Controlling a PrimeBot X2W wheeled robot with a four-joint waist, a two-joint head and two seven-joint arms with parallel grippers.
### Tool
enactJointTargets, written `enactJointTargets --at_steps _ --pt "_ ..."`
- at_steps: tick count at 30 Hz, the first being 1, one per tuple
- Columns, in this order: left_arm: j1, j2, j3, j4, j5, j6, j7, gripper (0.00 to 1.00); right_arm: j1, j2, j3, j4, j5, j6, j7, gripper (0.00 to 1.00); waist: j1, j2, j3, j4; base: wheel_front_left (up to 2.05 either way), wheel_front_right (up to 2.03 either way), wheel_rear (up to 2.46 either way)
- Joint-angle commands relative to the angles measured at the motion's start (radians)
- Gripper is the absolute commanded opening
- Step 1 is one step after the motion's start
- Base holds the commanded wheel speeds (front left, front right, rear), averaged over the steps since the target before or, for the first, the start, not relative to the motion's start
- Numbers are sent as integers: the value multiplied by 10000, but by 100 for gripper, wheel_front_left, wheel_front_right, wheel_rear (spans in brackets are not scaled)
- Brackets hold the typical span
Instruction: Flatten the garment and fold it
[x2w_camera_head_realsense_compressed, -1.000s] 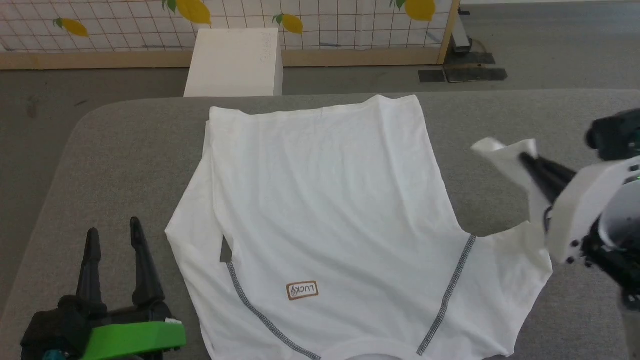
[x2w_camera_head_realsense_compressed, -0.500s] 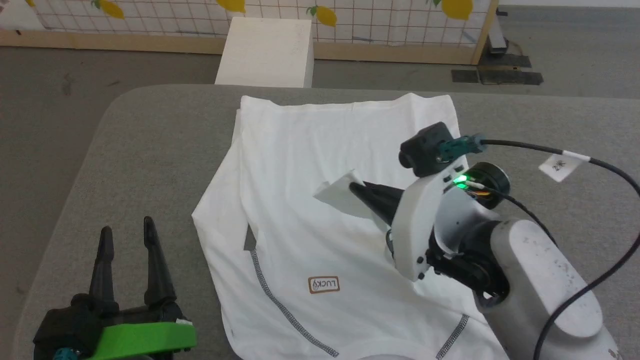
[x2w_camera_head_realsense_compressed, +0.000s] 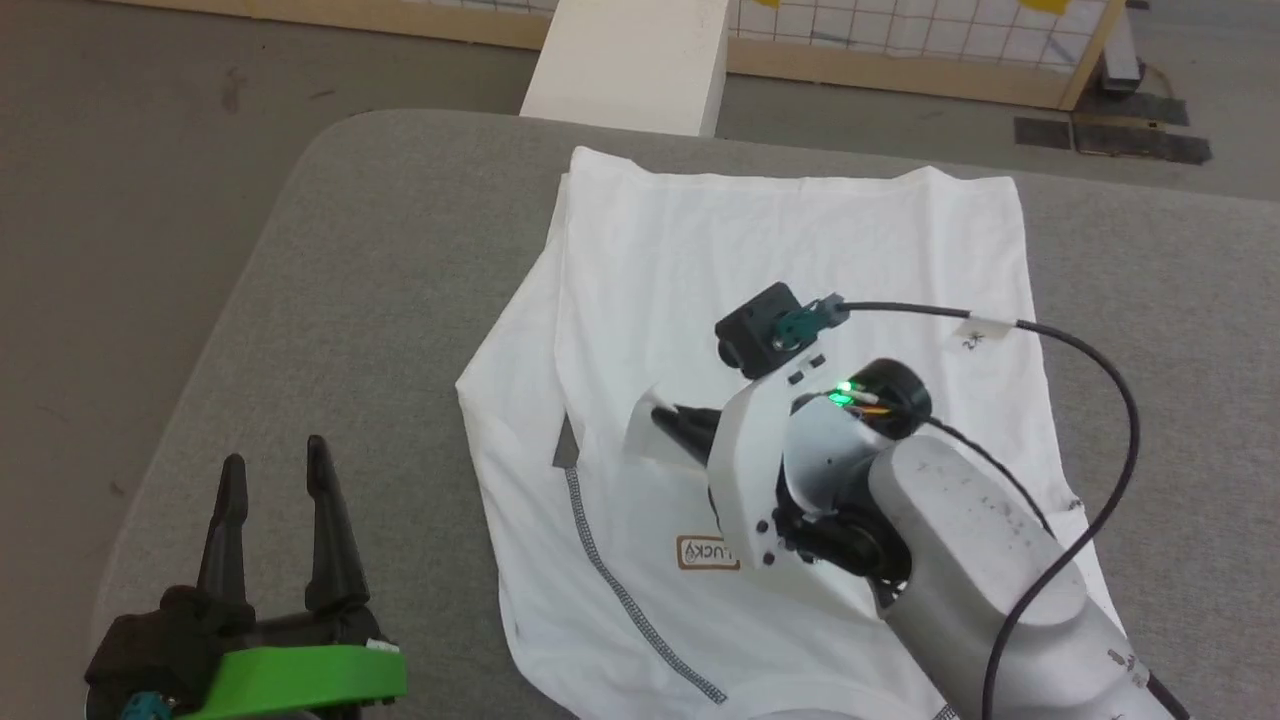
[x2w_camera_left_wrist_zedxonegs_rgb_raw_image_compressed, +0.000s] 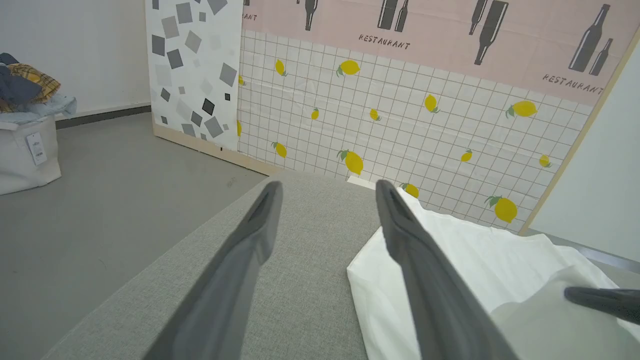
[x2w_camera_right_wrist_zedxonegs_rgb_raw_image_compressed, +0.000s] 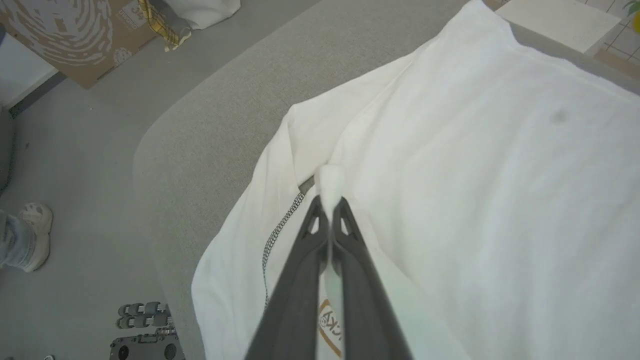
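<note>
Bright and evenly, diffusely lit, with only faint, soft shadows on the grey padded surface (x2w_camera_head_realsense_compressed: 380, 260). Nearly washes out the folds of the white garment (x2w_camera_head_realsense_compressed: 800, 240). Reads sharp in the head view; stretches toward the wrist-view edges and blurs the left gripper (x2w_camera_left_wrist_zedxonegs_rgb_raw_image_compressed: 328, 184) close up.

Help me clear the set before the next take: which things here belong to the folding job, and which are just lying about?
Job: white T-shirt; right gripper, shut on the T-shirt; left gripper, open; grey padded table.
Lying about: white box; bin of clothes; cardboard box; a person's shoe.
</note>
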Motion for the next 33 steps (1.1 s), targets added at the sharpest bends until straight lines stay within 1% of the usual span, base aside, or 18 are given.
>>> enactJointTargets --at_steps 1,4,7,10,12,15,19,23,26,30,33 --pt "-83 -25 -15 32 -77 51 -36 100 -144 79 15 122 235 -13 -147 100 0 0 66 65 0 0 0" --pt "-92 -26 -4 77 -83 79 -36 100 -284 130 -114 154 532 -13 -574 100 0 0 44 -20 0 0 0" --pt "-96 6 -21 166 -50 51 -36 100 -396 143 -770 10 990 -13 -1083 100 0 0 -66 -173 0 0 0" --pt "-79 58 -60 250 -16 31 -32 100 -467 -60 -1513 -270 1073 -13 -1537 100 0 0 -199 -348 0 0 0" --pt "-62 81 -70 285 -9 40 -19 100 -386 -276 -2190 -550 1064 -13 -1874 100 0 0 -289 -454 0 0 0" --pt "-27 118 -46 305 -13 73 -4 100 -12 -692 -3383 -1074 687 -13 -2462 100 0 0 -417 -647 0 0 0" --pt "34 170 -5 318 -42 95 6 100 959 -853 -5285 -1850 55 -13 -3238 100 0 0 -521 -888 0 0 0" --pt "54 218 10 352 -75 93 10 100 2226 -656 -7058 -2710 -639 -13 -3775 100 0 0 -579 -1088 0 0 0" --pt "73 240 26 379 -113 101 15 100 3179 -322 -8259 -3319 -1260 -13 -4134 100 0 0 -605 -1266 0 0 0" --pt "35 282 39 450 -181 84 35 100 4071 69 -9288 -3794 -1711 -13 -4390 100 0 0 -555 -1441 0 0 0" --pt "-60 296 44 522 -244 79 57 100 4480 198 -9536 -4006 -1808 -13 -4451 100 0 0 -500 -1545 0 0 0"
